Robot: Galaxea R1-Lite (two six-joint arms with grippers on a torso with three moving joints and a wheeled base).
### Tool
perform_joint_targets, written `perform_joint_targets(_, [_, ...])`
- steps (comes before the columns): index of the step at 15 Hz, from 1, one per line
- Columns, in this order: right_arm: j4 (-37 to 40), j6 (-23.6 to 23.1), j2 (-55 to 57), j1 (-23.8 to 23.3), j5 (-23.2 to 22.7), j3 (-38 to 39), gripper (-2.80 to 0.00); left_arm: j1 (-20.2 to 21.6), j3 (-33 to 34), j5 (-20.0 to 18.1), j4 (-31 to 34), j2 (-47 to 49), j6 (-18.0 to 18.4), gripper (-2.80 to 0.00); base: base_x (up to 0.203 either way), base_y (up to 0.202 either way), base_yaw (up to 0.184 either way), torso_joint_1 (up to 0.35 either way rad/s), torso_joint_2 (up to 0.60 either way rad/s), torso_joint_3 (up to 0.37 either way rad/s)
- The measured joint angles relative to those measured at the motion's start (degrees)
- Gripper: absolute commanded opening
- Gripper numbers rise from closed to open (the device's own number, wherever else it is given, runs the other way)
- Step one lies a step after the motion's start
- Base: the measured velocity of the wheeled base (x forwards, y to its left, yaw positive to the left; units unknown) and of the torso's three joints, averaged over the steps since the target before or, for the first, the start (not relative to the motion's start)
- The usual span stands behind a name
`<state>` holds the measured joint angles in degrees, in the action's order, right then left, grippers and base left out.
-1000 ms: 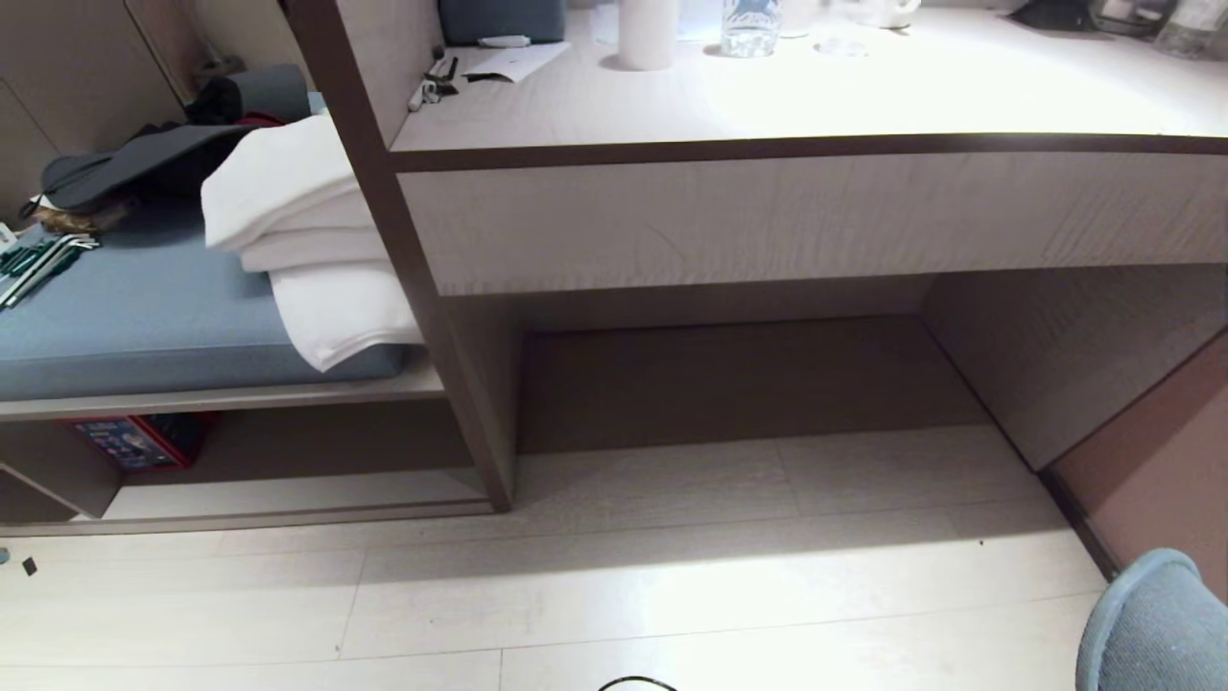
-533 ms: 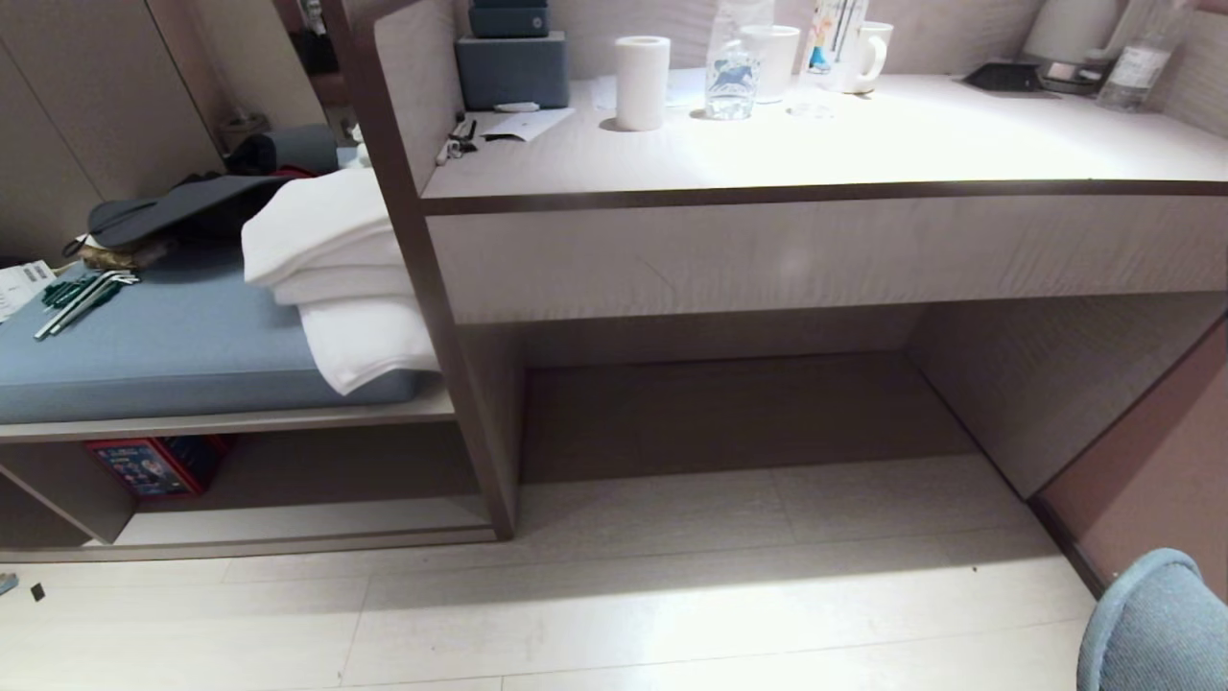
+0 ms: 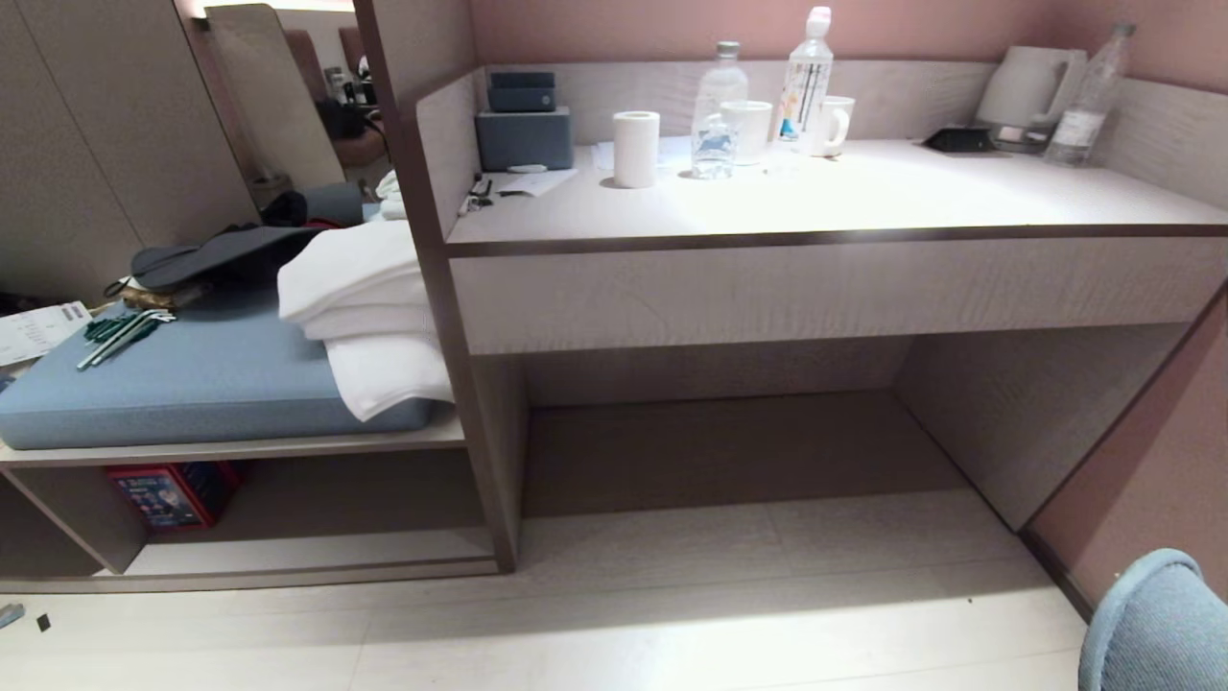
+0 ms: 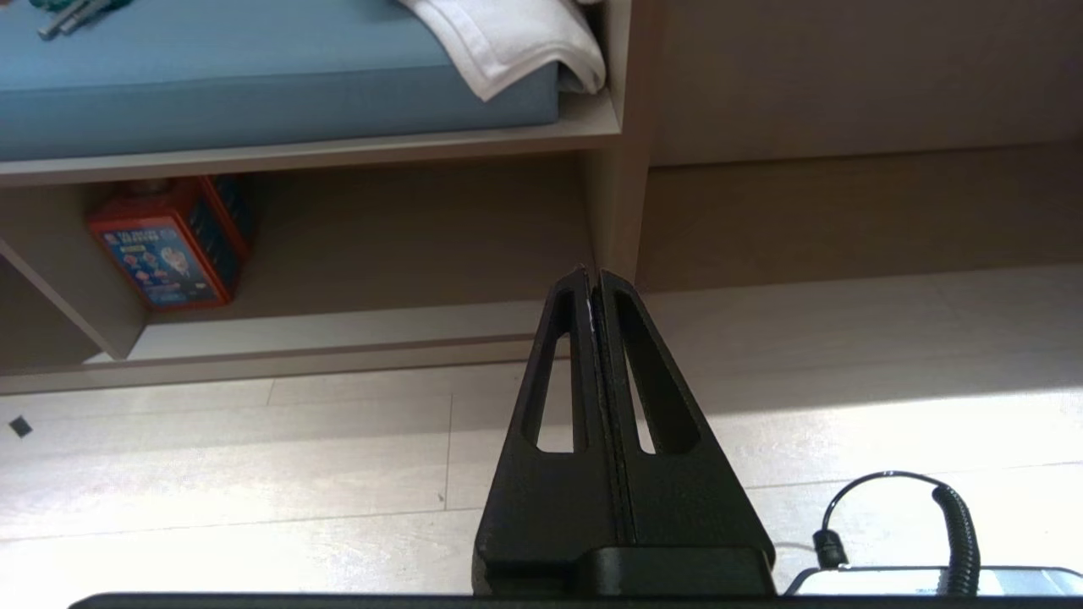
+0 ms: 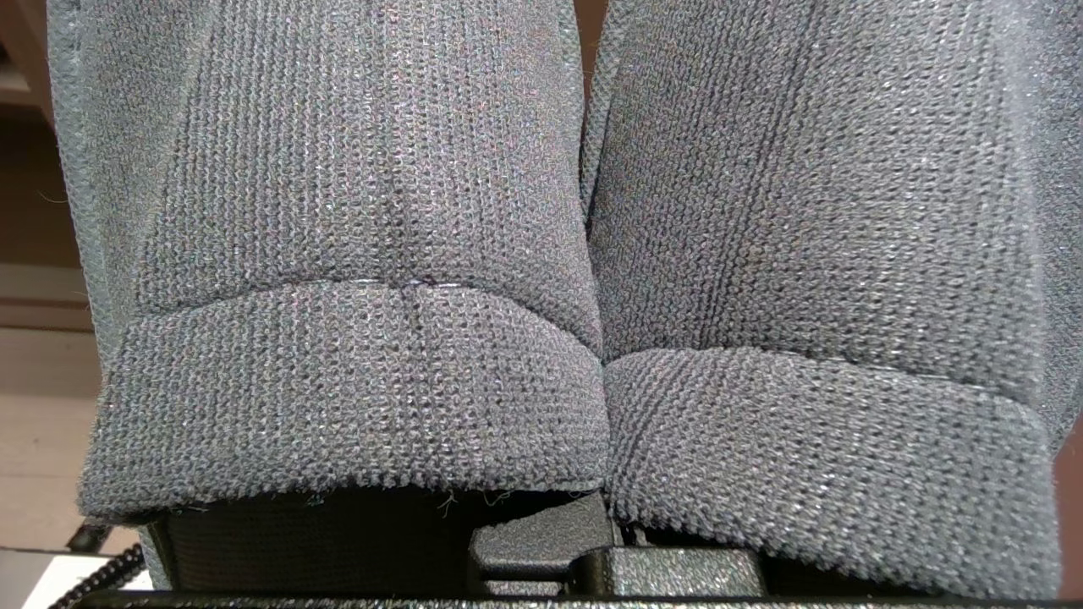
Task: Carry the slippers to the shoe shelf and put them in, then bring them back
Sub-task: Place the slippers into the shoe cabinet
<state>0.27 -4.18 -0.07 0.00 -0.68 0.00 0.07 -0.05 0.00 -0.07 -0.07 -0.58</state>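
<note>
Nearest, filling the right wrist view: pair of dark slate-grey knitted fabric slippers (image 5: 584, 254), side by side and touching, clamped in the right gripper, whose black body shows only at the bottom edge, jaws closed on the pair. In the head view, lower right corner: rounded blue-grey toe of one slipper (image 3: 1151, 624) over the pale plank floor (image 3: 672, 614). In the left wrist view, bottom centre: black left gripper (image 4: 592, 279), fingers pressed together, empty, hanging above the floor, tip toward the brown upright post of the furniture. Further back, lower left of the head view: low open shoe shelf (image 3: 307, 552) of grey-beige laminate with a pale bottom board, holding only a red and blue printed box (image 3: 168, 494) at its left end. Above it: blue cushioned bench seat (image 3: 192, 384) with folded white towels (image 3: 369, 317) draped over its right edge and a dark grey garment (image 3: 221, 254) behind. Centre and right: taller recess under the pale wood desk (image 3: 815, 288). Farthest, upper part of the frame, on the desktop: white paper roll (image 3: 635, 149), three clear plastic bottles (image 3: 715, 110), white mug (image 3: 833, 125), grey box (image 3: 523, 134), white kettle (image 3: 1031, 91).
</note>
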Motion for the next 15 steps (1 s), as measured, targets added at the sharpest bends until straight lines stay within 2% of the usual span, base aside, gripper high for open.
perform_joint_targets(4, [0.0, -0.1, 0.0, 0.0, 0.0, 0.0, -2.80, 0.0, 0.0, 0.0, 0.0, 0.0, 0.0, -2.80, 0.000, 0.000, 0.000, 0.004, 0.00, 0.203])
perform_joint_targets(7, [0.0, 1.5, 0.0, 0.0, 0.1, 0.0, -2.80, 0.0, 0.0, 0.0, 0.0, 0.0, 0.0, -2.80, 0.000, 0.000, 0.000, 0.002, 0.00, 0.175])
perform_joint_targets(15, [0.0, 1.5, 0.0, 0.0, 0.2, 0.0, -2.80, 0.0, 0.0, 0.0, 0.0, 0.0, 0.0, -2.80, 0.000, 0.000, 0.000, 0.001, 0.00, 0.013])
